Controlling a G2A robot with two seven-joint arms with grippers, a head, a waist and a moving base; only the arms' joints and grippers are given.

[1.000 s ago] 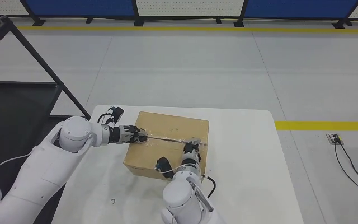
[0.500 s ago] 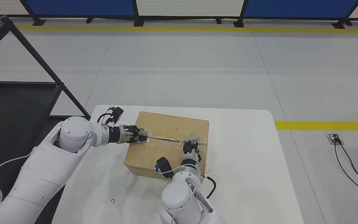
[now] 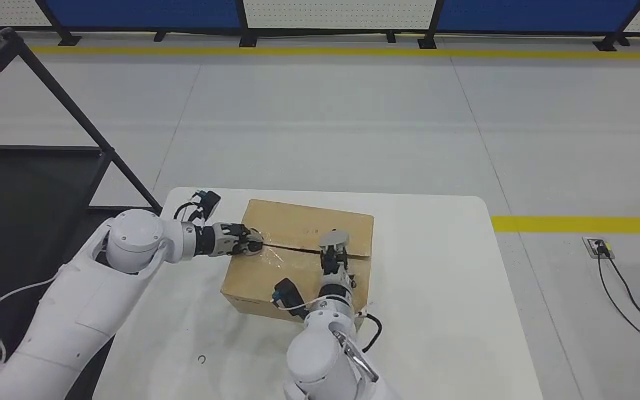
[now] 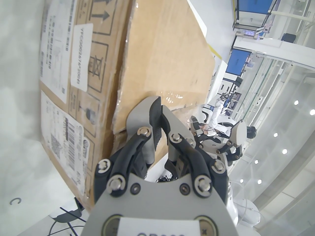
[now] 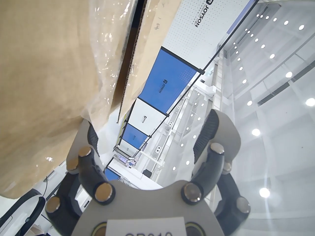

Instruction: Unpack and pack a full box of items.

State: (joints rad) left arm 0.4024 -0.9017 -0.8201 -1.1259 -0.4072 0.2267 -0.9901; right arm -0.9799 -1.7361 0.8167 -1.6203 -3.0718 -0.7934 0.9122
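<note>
The cardboard box (image 3: 295, 222) sits on a white table (image 3: 440, 300), nearer the table's far edge than its near one, its top flaps meeting along a dark seam (image 3: 290, 246) that gapes slightly. Crinkled clear tape (image 5: 108, 37) clings to the flaps beside that seam. Printed labels (image 4: 61, 47) cover one side wall of the box.

The left gripper (image 3: 253, 241) is at one end of the seam, on the box's top edge, its jaws clenched together; whether any tape is pinched between them cannot be told. The right gripper (image 3: 332, 240) is over the box top near the seam's other end, jaws spread wide, one finger (image 5: 92, 136) against the taped flap and the other clear of the box.

A small dark C-shaped mark (image 3: 201, 359) lies on the table, off the box's near corner. Beyond the box a grey floor runs to blue and white panels (image 3: 140, 12), with a yellow line (image 3: 560, 223) across it. A black frame (image 3: 70, 110) stands off the box's left-gripper side
</note>
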